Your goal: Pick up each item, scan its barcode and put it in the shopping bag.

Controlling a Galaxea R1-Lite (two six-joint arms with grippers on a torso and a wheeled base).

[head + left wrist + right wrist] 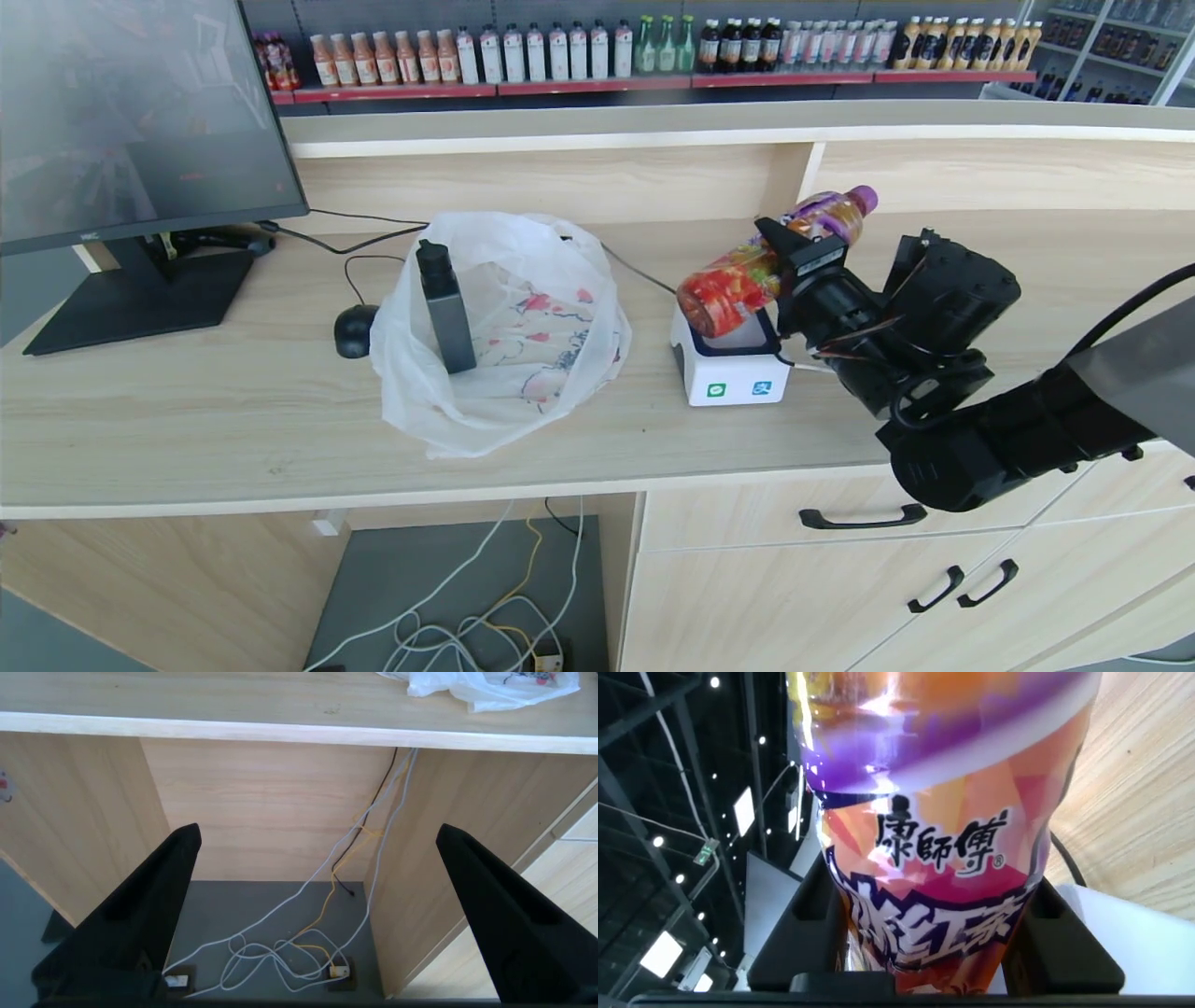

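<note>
My right gripper [792,252] is shut on a juice bottle [761,266] with a purple cap and a colourful label, held tilted just above the white barcode scanner [730,369] on the counter. In the right wrist view the bottle [943,831] sits between the two dark fingers [799,924]. A white plastic shopping bag [504,327] stands open to the scanner's left, with a dark grey bottle [446,308] upright inside it. My left gripper [318,915] hangs open in front of the counter edge, facing the cable-strewn recess, with nothing between its fingers.
A monitor [140,112] on its stand fills the counter's left end, with a black mouse [355,329] and cables beside the bag. Drawers with black handles [864,518] sit under the counter on the right. Shelves of bottled drinks [653,47] line the back.
</note>
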